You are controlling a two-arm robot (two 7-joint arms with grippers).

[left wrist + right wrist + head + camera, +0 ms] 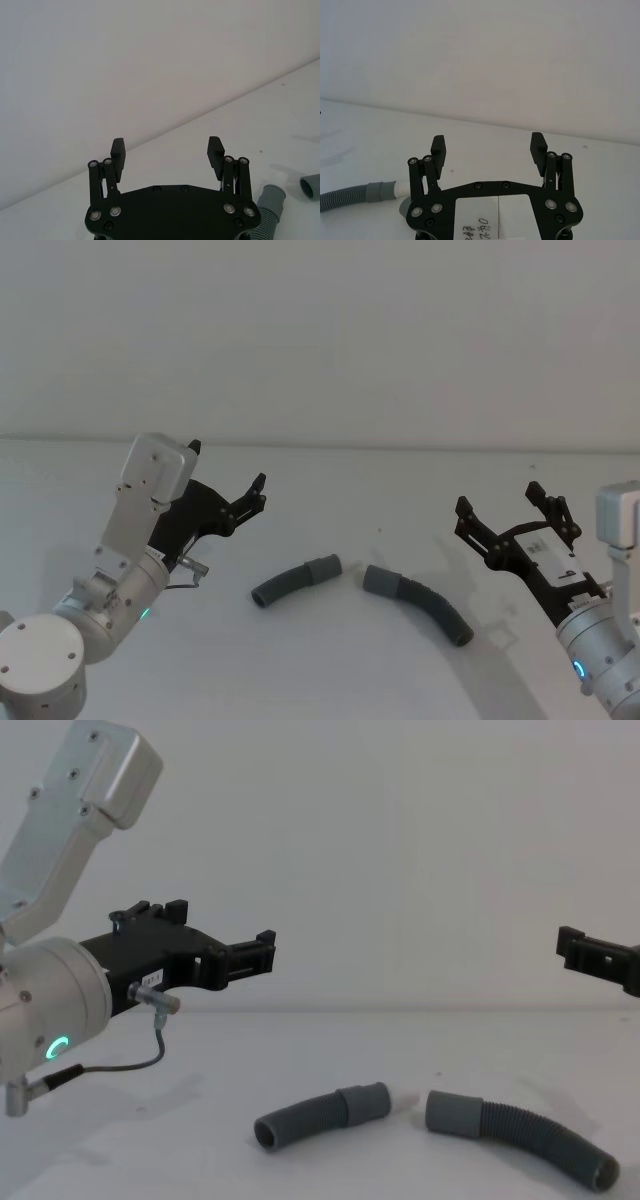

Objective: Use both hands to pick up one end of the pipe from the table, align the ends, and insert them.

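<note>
Your black angular left gripper (228,465) and right gripper (498,497): raised, jaws spread, flanking short grey corrugated hose (295,580) and long hose (425,604) on white table (350,495).

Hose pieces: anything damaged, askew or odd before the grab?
Nothing stands out. The shorter piece and the longer piece lie flat on the table, uncrushed, cuffs facing across a gap. The left pincer and right pincer hover open on either side, empty.
</note>
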